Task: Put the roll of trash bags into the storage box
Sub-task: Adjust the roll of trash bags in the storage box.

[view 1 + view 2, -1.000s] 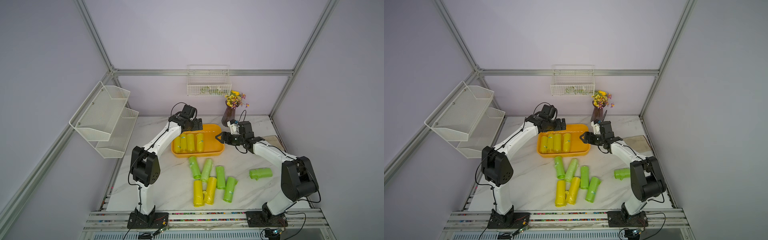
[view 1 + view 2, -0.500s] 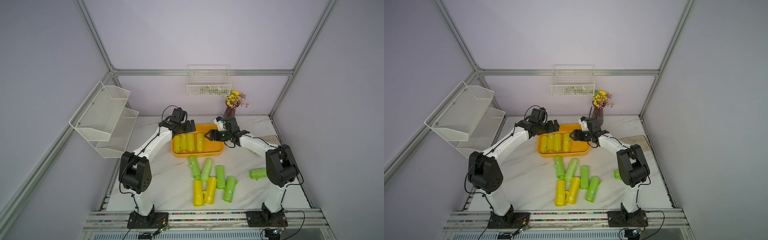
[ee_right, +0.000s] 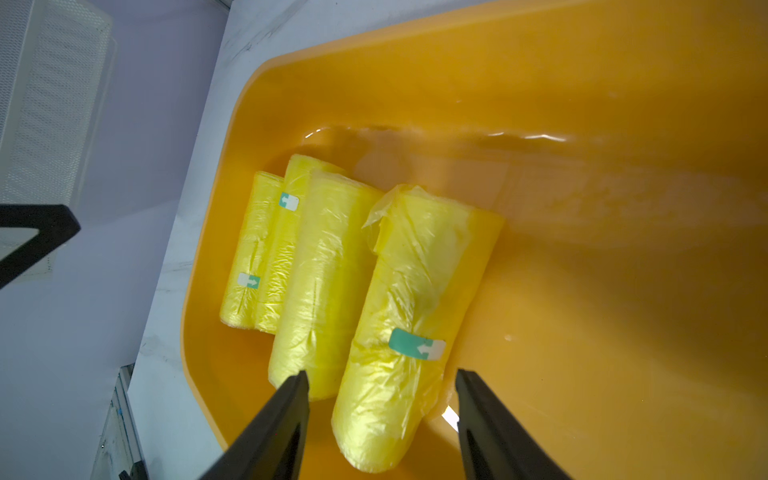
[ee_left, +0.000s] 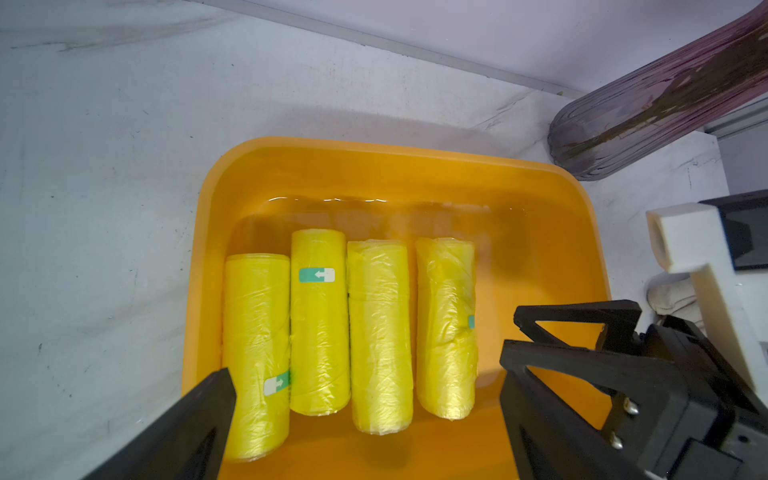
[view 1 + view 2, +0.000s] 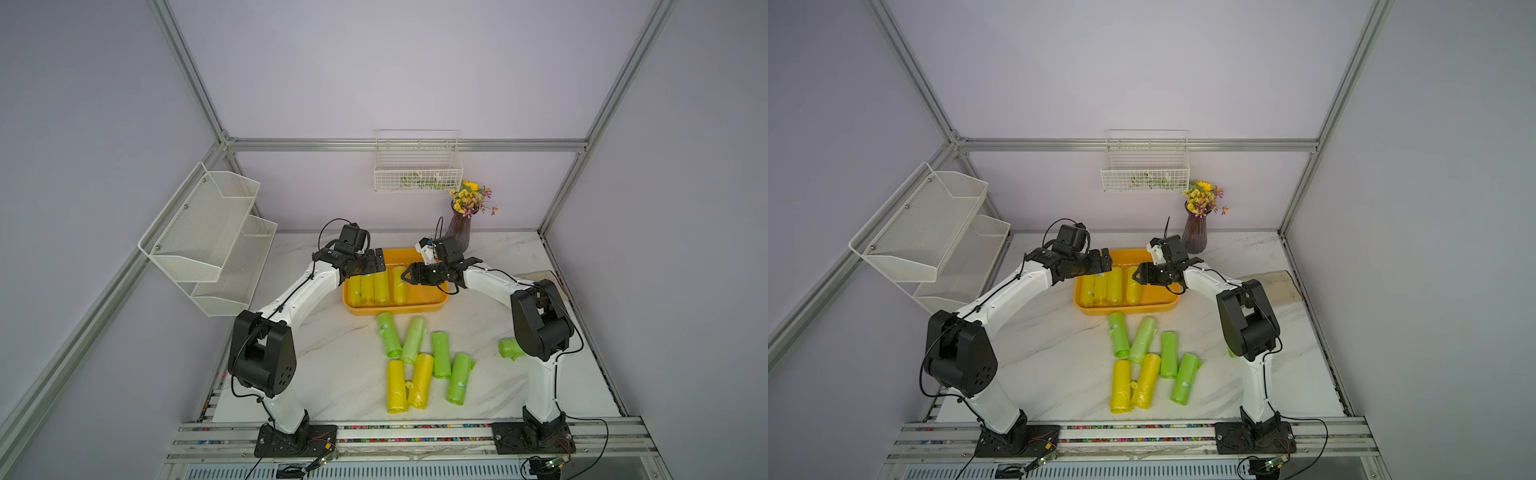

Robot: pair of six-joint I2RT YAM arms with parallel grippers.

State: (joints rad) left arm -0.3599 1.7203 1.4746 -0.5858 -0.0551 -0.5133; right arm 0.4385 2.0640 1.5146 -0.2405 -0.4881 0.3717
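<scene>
My right pincer (image 3: 380, 374) is partly open. Its jaws stand either side of the near end of a yellow roll of trash bags (image 3: 415, 291), with a sliver of gap on each side, so I hold nothing. That roll already lies on the floor of the storage box (image 3: 602, 311). Just past it, toward my other arm, three more yellow rolls (image 3: 320, 270) lie side by side, touching. Beyond those, my left pincer (image 5: 374, 262) hangs wide open and empty over the box's end. Well back toward the arm bases, more green and yellow rolls (image 5: 440, 353) wait on the tabletop (image 5: 340, 374).

I judge these rolls light and soft: thin, slick film that squashes under pressure. The loose flap (image 3: 382, 216) at the far end could tear or unwind. I'd grip across the middle of the body, near the sticker (image 3: 415, 347), firmly but not hard.
</scene>
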